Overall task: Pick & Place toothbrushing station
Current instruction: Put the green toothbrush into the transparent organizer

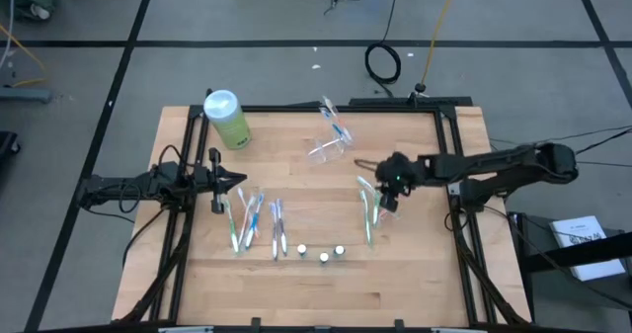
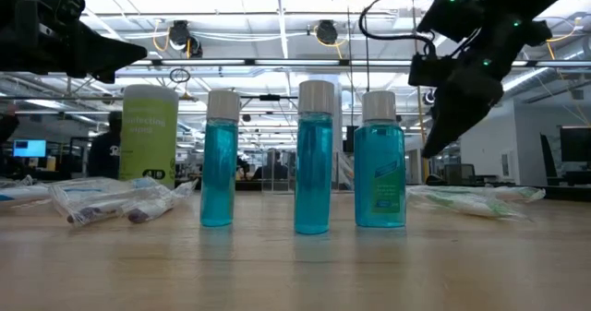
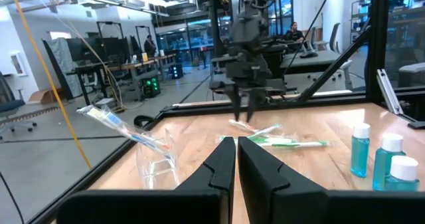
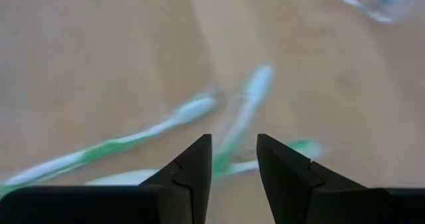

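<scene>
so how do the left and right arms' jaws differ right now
The left gripper has its jaws shut together and empty; the right gripper has its jaws apart, with nothing between them.

The left gripper waits at the table's left side, beside the blue toothbrushes; the right gripper points down over the green toothbrushes on the right.

Both are dark two-finger grippers, and neither touches the clear holder.
</scene>
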